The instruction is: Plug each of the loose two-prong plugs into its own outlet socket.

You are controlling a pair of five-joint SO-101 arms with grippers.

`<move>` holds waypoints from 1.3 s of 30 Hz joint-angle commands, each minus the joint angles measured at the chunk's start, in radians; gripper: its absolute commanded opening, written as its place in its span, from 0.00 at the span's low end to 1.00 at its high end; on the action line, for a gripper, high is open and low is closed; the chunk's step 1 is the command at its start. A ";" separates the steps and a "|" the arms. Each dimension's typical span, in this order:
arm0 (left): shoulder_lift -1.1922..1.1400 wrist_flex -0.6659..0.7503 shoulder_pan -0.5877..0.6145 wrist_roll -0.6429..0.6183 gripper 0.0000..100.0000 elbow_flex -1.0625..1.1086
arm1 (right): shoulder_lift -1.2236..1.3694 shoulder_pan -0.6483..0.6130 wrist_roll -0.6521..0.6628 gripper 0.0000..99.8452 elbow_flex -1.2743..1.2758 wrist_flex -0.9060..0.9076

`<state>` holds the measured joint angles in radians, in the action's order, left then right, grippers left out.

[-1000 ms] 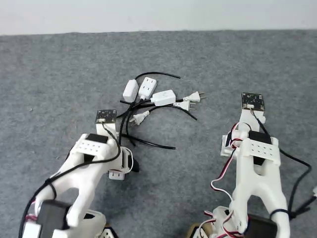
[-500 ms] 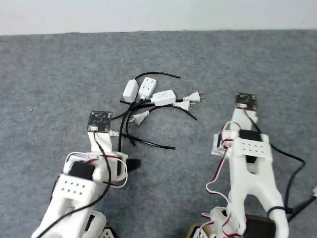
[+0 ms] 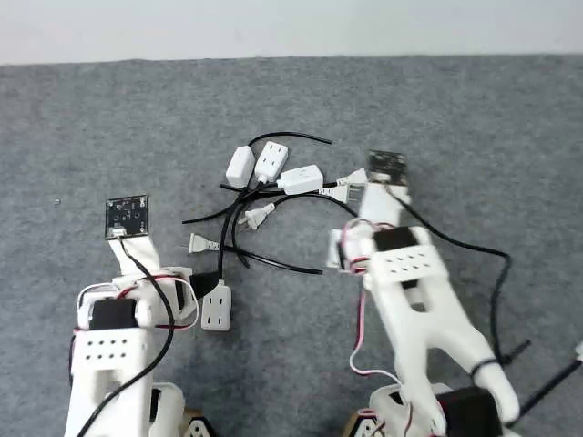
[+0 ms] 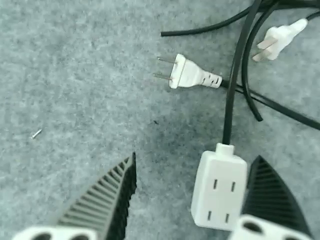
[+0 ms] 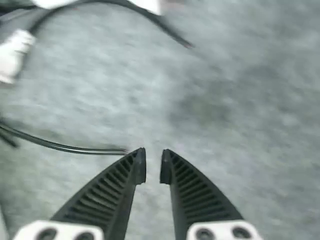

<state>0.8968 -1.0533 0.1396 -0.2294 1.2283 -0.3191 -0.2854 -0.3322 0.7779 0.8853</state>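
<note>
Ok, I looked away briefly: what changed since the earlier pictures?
The left gripper drew back and leftward, open, uncovering a white two-prong plug; an outlet socket lies by its jaws. The right gripper swung left toward the cluster of white sockets, shut and empty. Nothing was taken hold of; the cluster stayed put.

Grey felt-like counter across most of high view. Pale wall strip along top edge. Tiny pale sliver on counter, left-centre of left wrist view.
</note>
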 commanded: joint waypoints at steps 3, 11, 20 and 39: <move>-0.138 0.091 0.008 0.018 0.34 -0.061 | 0.140 -0.147 0.095 0.13 -0.133 -0.087; -0.190 0.118 0.011 0.084 0.34 -0.059 | 0.409 -0.105 0.669 0.13 -0.391 0.077; -0.196 0.123 0.011 0.106 0.34 -0.054 | 0.558 -0.130 0.868 0.13 -0.509 0.203; -0.198 0.123 0.005 0.106 0.34 -0.053 | 0.217 -0.255 0.836 0.12 -0.181 0.101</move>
<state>0.7020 -0.9536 0.1427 -0.1312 1.2283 -0.0338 -0.4925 0.5117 0.5524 1.0388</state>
